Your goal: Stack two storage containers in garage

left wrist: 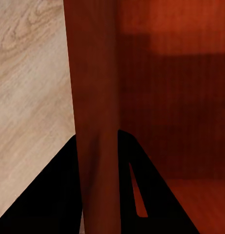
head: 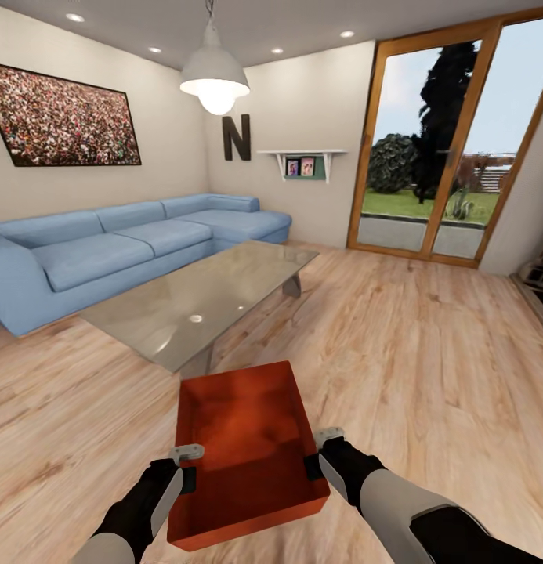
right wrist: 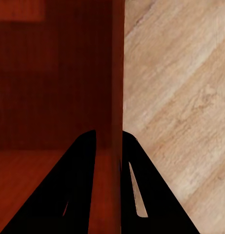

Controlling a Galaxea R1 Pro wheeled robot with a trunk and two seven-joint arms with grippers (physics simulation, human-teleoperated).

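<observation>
A deep red-orange storage container hangs in front of me above the light wood floor of the living room, held by both arms. My left gripper is shut on its left wall, one finger inside the box and one outside. On the opposite side, my right gripper pinches the right wall the same way. The inside of the box looks empty.
A grey glass-topped low table stands just beyond the box. A blue corner sofa lines the left wall. Glass doors to a garden are at the far right. Open wood floor lies right of the table.
</observation>
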